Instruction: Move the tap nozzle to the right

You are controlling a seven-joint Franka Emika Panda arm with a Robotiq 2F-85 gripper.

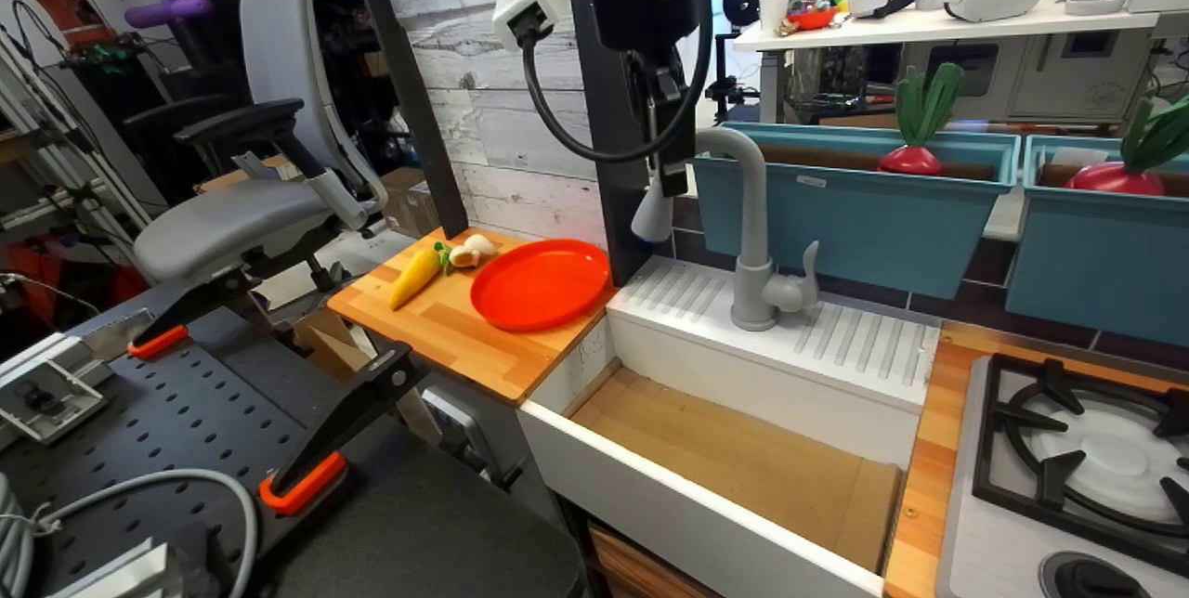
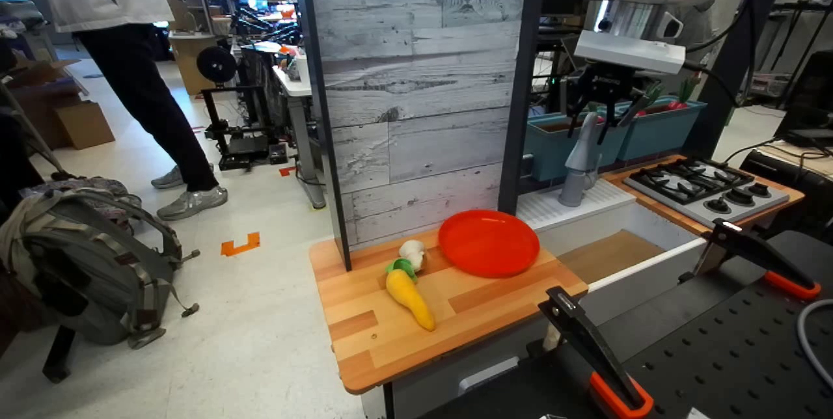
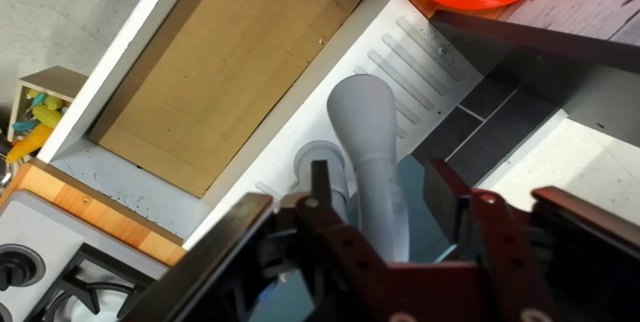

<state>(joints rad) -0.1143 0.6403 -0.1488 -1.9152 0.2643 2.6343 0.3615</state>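
The tap nozzle is the grey gooseneck spout, seen in both exterior views [image 1: 754, 199] [image 2: 581, 149]. Its flared end hangs down towards the plate side, near the black post. In the wrist view the nozzle [image 3: 364, 117] runs between my two fingers, with a visible gap on each side. My gripper [image 3: 382, 177] is open around the top of the spout and points down. It also shows in both exterior views [image 1: 671, 175] [image 2: 587, 134]. In an exterior view the fingers hide part of the spout's arch. Contact with the tube cannot be told.
The grey lever handle [image 1: 797, 287] is on the tap's base, behind the white sink [image 1: 706, 496]. A black post [image 1: 620, 217] stands close beside the gripper. Teal planters [image 1: 855, 208] are behind the tap. A red plate [image 1: 541, 285] and a stove [image 1: 1096, 449] flank the sink.
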